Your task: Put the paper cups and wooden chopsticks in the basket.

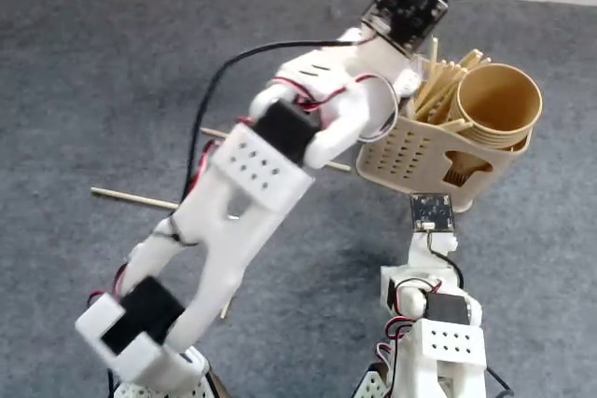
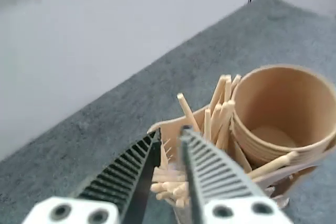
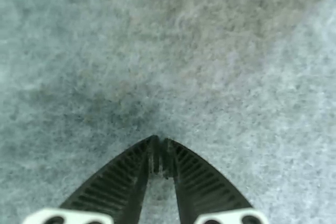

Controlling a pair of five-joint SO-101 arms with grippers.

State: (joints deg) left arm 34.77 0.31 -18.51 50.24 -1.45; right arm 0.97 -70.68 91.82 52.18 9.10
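Grey carpet-like surface [image 1: 93,72] w/ a pale wall behind. L arm [image 1: 252,174] is the biggest thing on it, stretched diag. to the basket [image 1: 410,160], which stands far right in the high view. L claw [image 2: 170,132] hangs over the basket's rim, fingers parted a little, nothing gripped as far as I can see. R arm [image 1: 438,323] sits folded just in front of the basket. R claw [image 3: 159,155] is clenched on nothing, pointing down at bare carpet. Inside the basket: paper cups [image 1: 499,100] nested in one stack, w/ a bundle of wooden chopsticks [image 1: 446,76] leaning beside them. Loose chopsticks [image 1: 131,197] lie flat on the carpet, at least one partly under L arm, so task prob. not done.

Risks: L arm's wrist is v. close to the basket wall, maybe touching; a careless pull-back could tip it & spill the lot. Sticks under the arm could get swept or rolled. Thin sticks flat on pile = hard pinch, claw may skid off.
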